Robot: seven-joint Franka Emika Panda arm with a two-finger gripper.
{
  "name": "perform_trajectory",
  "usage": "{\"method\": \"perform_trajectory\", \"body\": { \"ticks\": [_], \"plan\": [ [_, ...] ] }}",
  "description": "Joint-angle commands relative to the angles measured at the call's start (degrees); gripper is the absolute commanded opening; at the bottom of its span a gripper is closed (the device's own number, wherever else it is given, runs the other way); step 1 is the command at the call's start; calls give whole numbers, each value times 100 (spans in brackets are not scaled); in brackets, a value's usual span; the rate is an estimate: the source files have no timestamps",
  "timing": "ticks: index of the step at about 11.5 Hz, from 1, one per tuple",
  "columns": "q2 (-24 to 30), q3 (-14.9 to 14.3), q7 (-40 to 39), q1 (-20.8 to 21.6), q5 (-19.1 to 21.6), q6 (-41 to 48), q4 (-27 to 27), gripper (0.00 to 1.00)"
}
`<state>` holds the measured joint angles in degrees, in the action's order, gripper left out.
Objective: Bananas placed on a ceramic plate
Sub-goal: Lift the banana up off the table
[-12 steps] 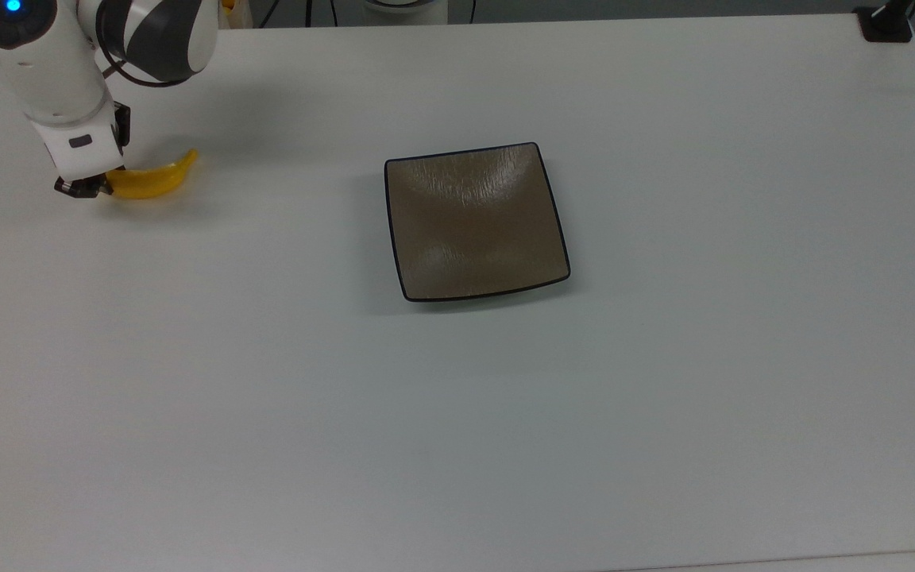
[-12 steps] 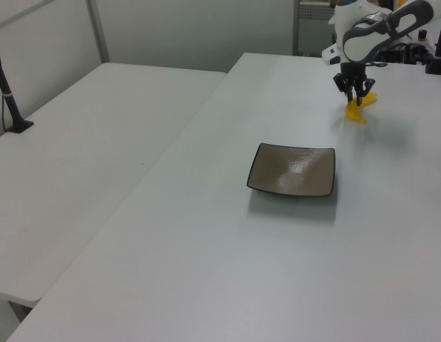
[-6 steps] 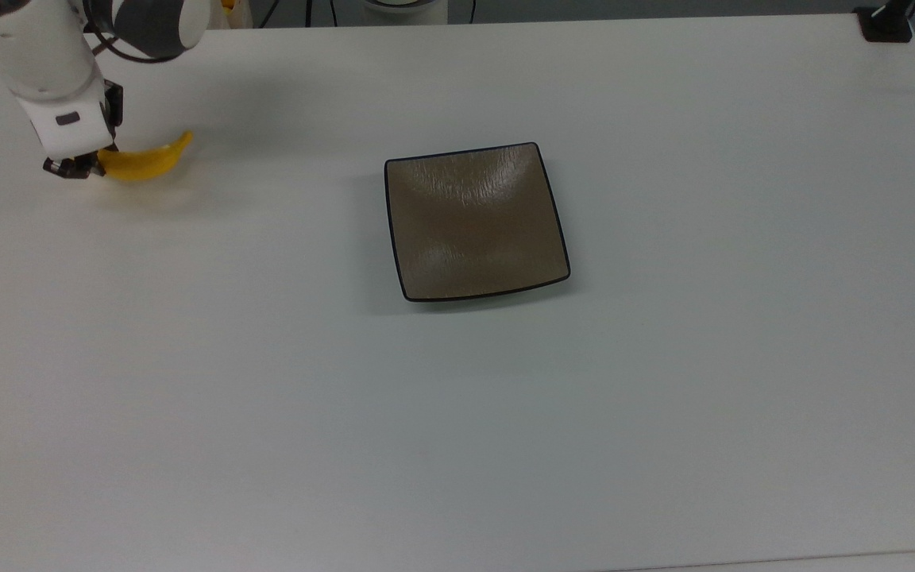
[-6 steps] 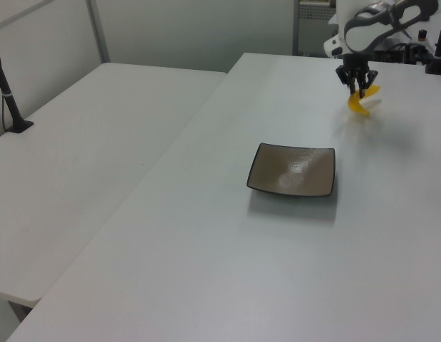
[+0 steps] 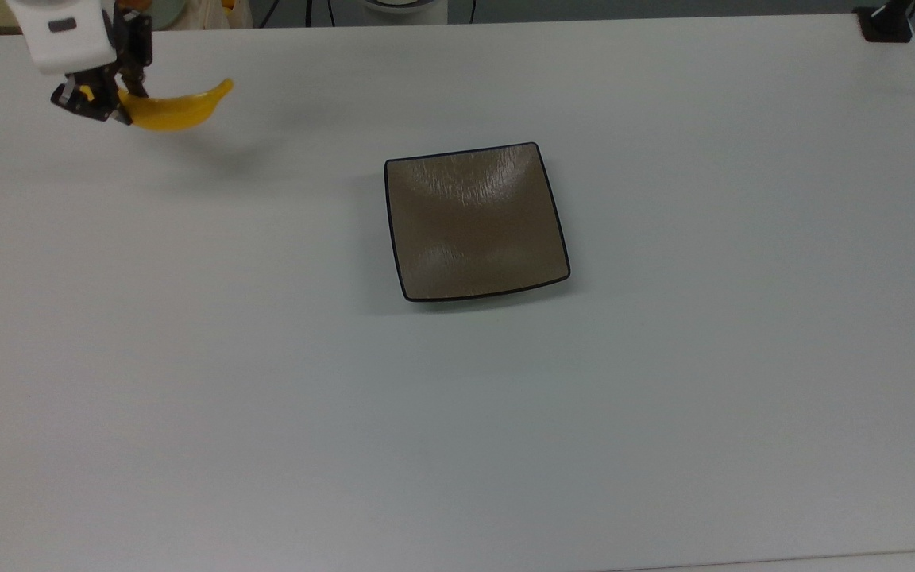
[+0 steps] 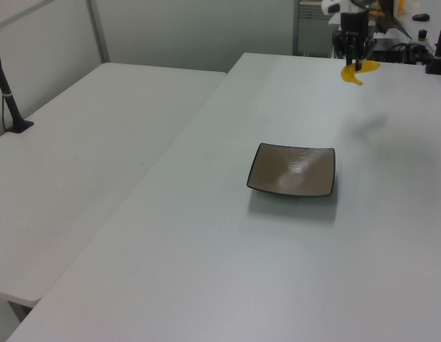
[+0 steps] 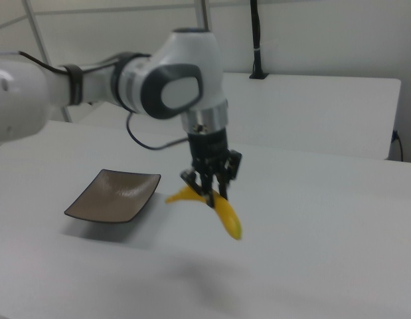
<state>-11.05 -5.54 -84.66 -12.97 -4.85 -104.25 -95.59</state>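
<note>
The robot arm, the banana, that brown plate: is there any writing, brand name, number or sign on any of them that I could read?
None can be read.
The gripper holding the banana: no lettering visible.
The ceramic plate: only glaze streaks, no mark.
The table: plain white, no label.

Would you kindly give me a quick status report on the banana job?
Gripper shut on banana, clear above the table. Plate empty. Path to plate open.
</note>
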Motion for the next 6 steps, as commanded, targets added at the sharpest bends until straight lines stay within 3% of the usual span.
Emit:
{"method": "perform_trajectory", "body": {
  "ticks": [1,6],
  "plan": [
    [515,1,1061,417,624,317,-47,0],
    [438,18,3722,1611,819,634,85,0]
  ]
}}
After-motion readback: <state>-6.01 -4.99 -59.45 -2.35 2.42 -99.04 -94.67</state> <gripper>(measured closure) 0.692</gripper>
